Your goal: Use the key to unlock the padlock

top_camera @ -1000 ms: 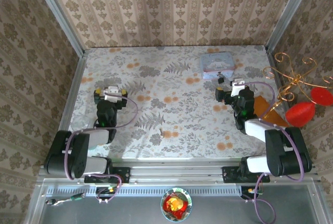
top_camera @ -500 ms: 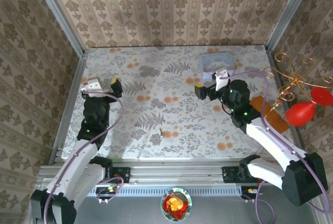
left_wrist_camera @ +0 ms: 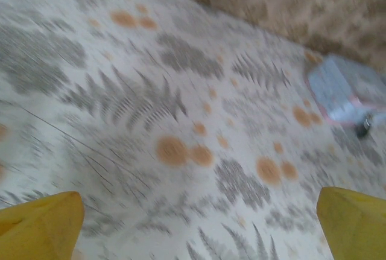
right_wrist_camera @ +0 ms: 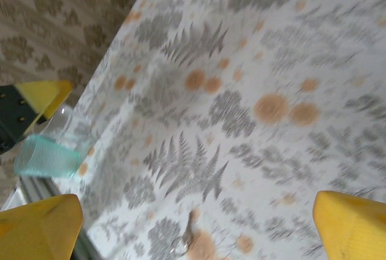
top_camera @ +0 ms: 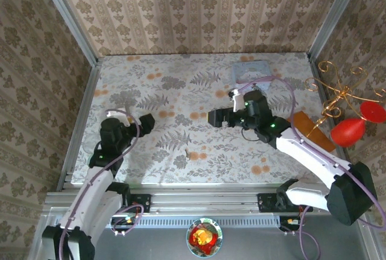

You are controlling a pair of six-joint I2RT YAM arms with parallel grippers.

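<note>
A small key [top_camera: 190,154] on a ring lies on the fern-print tablecloth near the table's front middle; in the right wrist view the key [right_wrist_camera: 187,239] sits below and between my open fingers. A tiny dark object [left_wrist_camera: 363,127], apparently the padlock, rests against the pale blue tin [left_wrist_camera: 344,88]. My left gripper [top_camera: 143,121] hovers over the left part of the table, open and empty [left_wrist_camera: 199,224]. My right gripper [top_camera: 218,117] is over the table's middle, pointing left, open and empty [right_wrist_camera: 199,230], behind and to the right of the key.
The pale blue tin [top_camera: 252,70] stands at the back right, partly behind my right arm's cable. An orange piece [top_camera: 307,124] and a gold wire stand with red ornaments [top_camera: 348,130] sit at the right edge. A clear teal cup [right_wrist_camera: 45,151] stands at the left.
Both arms have unfolded from their tucked pose. The right gripper has swept left toward the middle of the table; the left gripper has swung up and then right.
</note>
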